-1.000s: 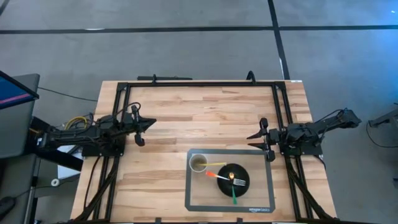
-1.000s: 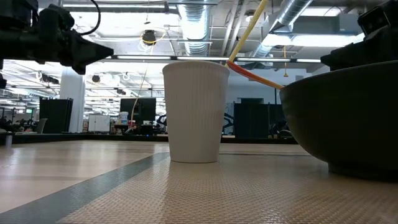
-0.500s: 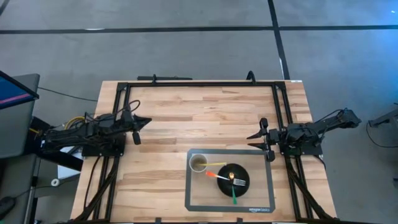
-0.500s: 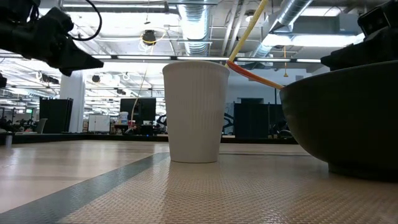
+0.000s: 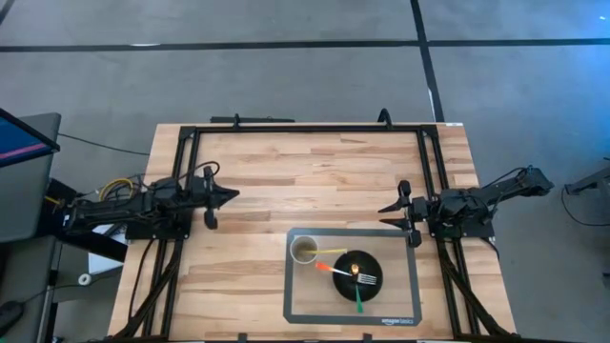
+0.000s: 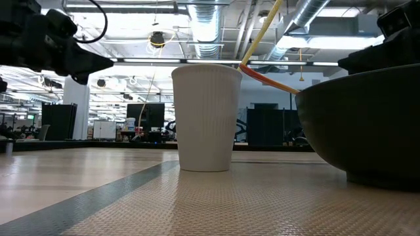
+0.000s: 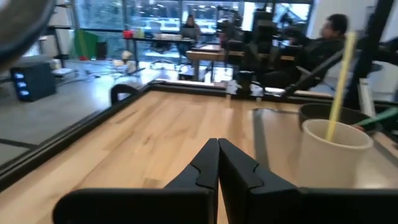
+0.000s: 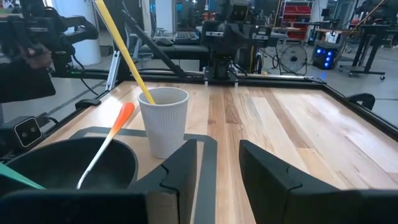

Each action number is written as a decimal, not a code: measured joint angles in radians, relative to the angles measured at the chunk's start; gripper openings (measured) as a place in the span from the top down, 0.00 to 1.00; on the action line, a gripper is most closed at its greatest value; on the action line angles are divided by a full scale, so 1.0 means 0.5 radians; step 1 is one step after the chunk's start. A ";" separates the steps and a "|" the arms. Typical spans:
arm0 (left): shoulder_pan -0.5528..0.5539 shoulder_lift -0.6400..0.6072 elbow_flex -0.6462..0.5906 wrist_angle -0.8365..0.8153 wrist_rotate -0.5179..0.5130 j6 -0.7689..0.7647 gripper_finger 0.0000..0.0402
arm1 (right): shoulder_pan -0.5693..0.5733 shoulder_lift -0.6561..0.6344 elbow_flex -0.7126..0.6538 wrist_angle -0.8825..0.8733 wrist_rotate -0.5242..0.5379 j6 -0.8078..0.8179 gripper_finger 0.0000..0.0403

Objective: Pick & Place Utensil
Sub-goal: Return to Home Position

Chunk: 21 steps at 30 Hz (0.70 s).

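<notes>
A white paper cup (image 5: pixel 304 250) stands on a grey mat (image 5: pixel 297 303) at the table's near right. A yellow-handled utensil (image 5: pixel 330 252) stands in it and leans on its rim. A black bowl (image 5: pixel 357 276) beside it holds an orange-handled utensil (image 5: pixel 327 268) and a green-handled one (image 5: pixel 359 301), their handles over the rim. My left gripper (image 5: pixel 229 195) is shut and empty above the table's left part, well left of the cup. My right gripper (image 5: pixel 396 206) is open and empty, just beyond the mat's far right corner.
A black metal frame (image 5: pixel 305 129) runs along the table's far, left and right edges. Bare wood (image 5: pixel 315 181) lies between the two grippers and beyond the mat. In the right wrist view the cup (image 8: pixel 163 121) and the bowl (image 8: pixel 68 165) stand ahead of the open fingers.
My left gripper has drawn back a little toward the table's left edge, then come forward again toward the right, ending slightly nearer the near edge. It stays shut. The cup, the bowl and the utensils have not moved.
</notes>
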 joint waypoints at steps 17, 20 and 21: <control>-0.001 0.003 -0.019 0.027 0.090 -0.173 0.96 | -0.001 0.001 -0.001 -0.006 0.095 -0.049 0.72; -0.001 0.003 -0.019 0.028 0.087 -0.173 0.96 | -0.001 0.001 -0.001 -0.006 0.096 -0.049 0.72; -0.001 0.003 -0.019 0.028 0.087 -0.173 0.96 | -0.001 0.002 -0.001 -0.006 0.095 -0.049 0.72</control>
